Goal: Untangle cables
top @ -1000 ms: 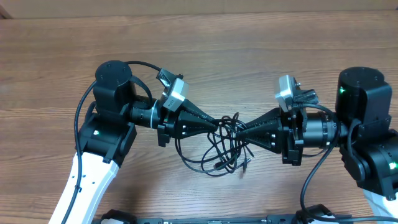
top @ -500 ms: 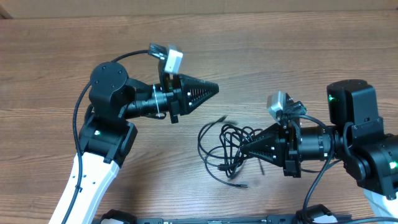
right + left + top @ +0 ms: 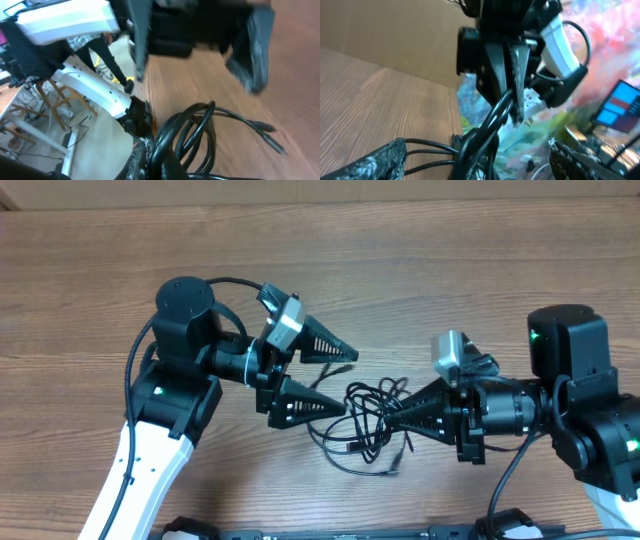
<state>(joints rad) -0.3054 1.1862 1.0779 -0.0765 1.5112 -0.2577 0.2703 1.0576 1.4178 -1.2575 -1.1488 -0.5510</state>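
Observation:
A tangle of thin black cables (image 3: pixel 362 430) hangs in the air above the wooden table between the two arms. My right gripper (image 3: pixel 390 418) is shut on the tangle's right side. In the right wrist view the looped cables (image 3: pixel 186 131) rise straight out of its shut jaws (image 3: pixel 162 167). My left gripper (image 3: pixel 349 382) is open at the tangle's upper left, and the top loop reaches into the gap between its fingertips. The left wrist view shows cables (image 3: pixel 479 146) crossing between the spread fingers (image 3: pixel 372 162), with the right gripper (image 3: pixel 506 65) facing it. A loose plug end (image 3: pixel 400 448) hangs above the table.
The brown wood table (image 3: pixel 420 270) stretches bare behind both arms. Both arm bases, the left arm base (image 3: pixel 175 395) and the right arm base (image 3: pixel 590 420), flank the tangle. A dark rail (image 3: pixel 330 532) runs along the table's front edge.
The left gripper let go of the cables, swung up and away, then came back down open at the tangle's upper left. The right gripper pulled the tangle slightly down and stayed shut.

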